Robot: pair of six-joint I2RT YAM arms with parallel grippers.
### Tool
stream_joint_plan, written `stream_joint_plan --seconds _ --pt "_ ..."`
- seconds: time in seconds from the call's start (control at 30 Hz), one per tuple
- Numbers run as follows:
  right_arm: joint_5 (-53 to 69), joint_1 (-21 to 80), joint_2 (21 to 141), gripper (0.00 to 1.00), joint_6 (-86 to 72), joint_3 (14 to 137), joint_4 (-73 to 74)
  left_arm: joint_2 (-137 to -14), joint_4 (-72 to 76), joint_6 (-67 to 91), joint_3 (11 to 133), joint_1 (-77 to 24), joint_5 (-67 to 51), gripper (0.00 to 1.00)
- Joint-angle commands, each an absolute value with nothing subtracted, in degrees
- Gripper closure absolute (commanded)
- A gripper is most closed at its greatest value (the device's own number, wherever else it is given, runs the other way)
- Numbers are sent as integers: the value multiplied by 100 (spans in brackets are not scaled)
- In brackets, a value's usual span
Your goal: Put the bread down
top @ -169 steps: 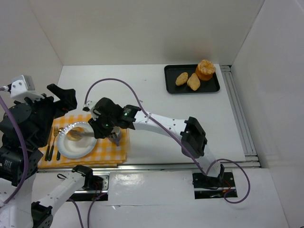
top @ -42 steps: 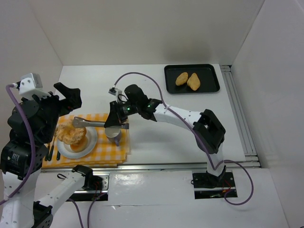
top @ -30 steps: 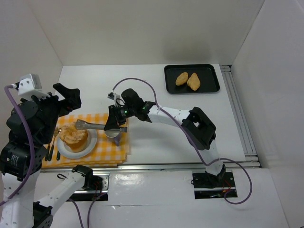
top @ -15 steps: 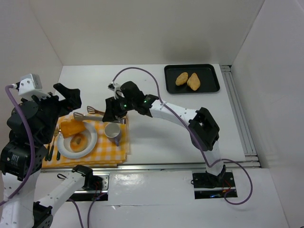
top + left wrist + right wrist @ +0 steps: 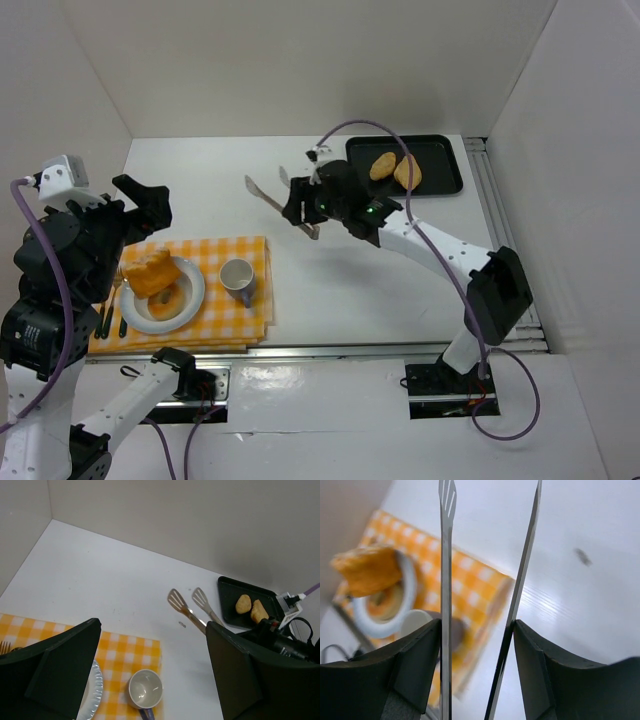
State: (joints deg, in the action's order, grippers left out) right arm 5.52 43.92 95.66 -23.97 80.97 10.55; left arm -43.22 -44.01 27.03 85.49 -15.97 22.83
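A golden bread chunk lies on the white plate, leaning on a small round pastry; it also shows in the right wrist view. My right gripper holds metal tongs above the bare table, between the cloth and the tray. The tongs' blades are apart and empty. Two more bread pieces lie on the black tray. My left gripper is open and empty, raised above the cloth's left part.
The plate sits on a yellow checked cloth with a white cup to its right and cutlery to its left. A metal rail runs along the table's right side. White walls enclose the back and sides.
The tongs have opened and left the bread on the plate. My right arm has swung up and to the right, away from the cloth, toward the tray. The left arm has not moved.
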Motion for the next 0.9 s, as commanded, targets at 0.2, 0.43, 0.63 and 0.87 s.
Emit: stream_joint_plan --seconds 0.2,0.43,0.63,0.87 --pt "-1449 4429 9122 34 -2461 6382 985 -4271 -4061 2646 8534 -1626 2172 1" --pt "-1836 4641 9720 25 -2531 6134 799 -4271 -4061 2698 8534 -1626 2109 1" --pt "-2598 4650 9668 0 -2584 6793 1598 -4333 -4061 2698 8534 -1626 2109 1" --pt "-3541 3694 9151 0 -2584 7427 2364 -4456 -4113 2646 8684 -1626 2057 1"
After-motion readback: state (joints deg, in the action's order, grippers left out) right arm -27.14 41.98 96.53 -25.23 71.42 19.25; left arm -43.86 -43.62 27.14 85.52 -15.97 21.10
